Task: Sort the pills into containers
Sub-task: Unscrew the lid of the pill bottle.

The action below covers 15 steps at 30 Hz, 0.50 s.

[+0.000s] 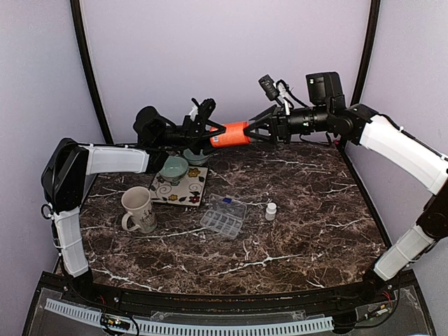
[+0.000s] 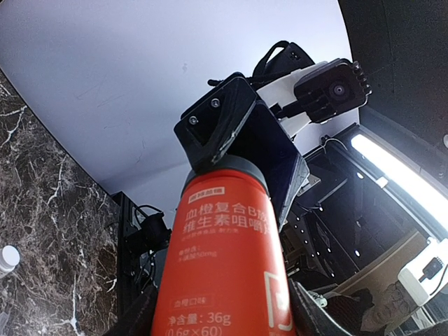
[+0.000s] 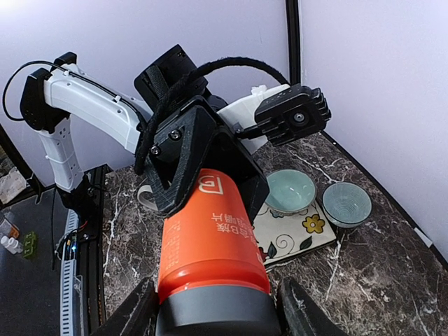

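Note:
An orange pill bottle (image 1: 229,134) with a dark cap is held level in the air above the back of the table. My left gripper (image 1: 210,133) is shut on its orange body (image 2: 224,266). My right gripper (image 1: 257,131) is shut on its dark cap (image 3: 217,315), one finger on each side. The clear organiser box (image 1: 224,217), with its grid of cells, lies on the table's middle, and something small and blue shows at its far edge. I see no loose pills.
A small white bottle (image 1: 271,211) stands right of the organiser. A cream mug (image 1: 138,208) stands at the left. Two pale green bowls (image 1: 173,168) (image 1: 198,155) sit by a flowered tile (image 1: 180,187) under the held bottle.

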Each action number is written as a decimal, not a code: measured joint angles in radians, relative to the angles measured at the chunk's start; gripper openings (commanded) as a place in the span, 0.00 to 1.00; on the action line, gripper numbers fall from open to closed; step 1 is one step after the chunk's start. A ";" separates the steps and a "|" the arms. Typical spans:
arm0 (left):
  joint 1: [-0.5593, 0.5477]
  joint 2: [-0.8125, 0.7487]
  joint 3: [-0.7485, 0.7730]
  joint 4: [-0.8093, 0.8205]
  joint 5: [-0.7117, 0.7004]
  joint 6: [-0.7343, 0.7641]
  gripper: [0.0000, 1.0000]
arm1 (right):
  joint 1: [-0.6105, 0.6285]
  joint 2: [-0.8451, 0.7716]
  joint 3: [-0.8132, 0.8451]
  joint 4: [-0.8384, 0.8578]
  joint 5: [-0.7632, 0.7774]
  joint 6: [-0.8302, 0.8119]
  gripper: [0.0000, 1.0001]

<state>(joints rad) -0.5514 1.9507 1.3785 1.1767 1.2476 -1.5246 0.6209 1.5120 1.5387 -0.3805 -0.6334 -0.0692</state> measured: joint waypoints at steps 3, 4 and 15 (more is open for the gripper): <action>-0.003 0.001 0.002 0.005 -0.002 -0.009 0.05 | -0.005 -0.002 -0.002 0.005 -0.014 0.004 0.35; -0.003 0.001 0.002 0.005 -0.003 -0.011 0.05 | -0.006 -0.002 -0.002 0.006 -0.019 0.005 0.37; -0.003 0.010 0.008 0.044 -0.002 -0.060 0.05 | -0.011 -0.002 -0.002 0.016 -0.038 0.034 0.48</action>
<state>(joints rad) -0.5541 1.9606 1.3869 1.2209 1.2461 -1.5841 0.6102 1.5105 1.5364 -0.3649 -0.6712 -0.0353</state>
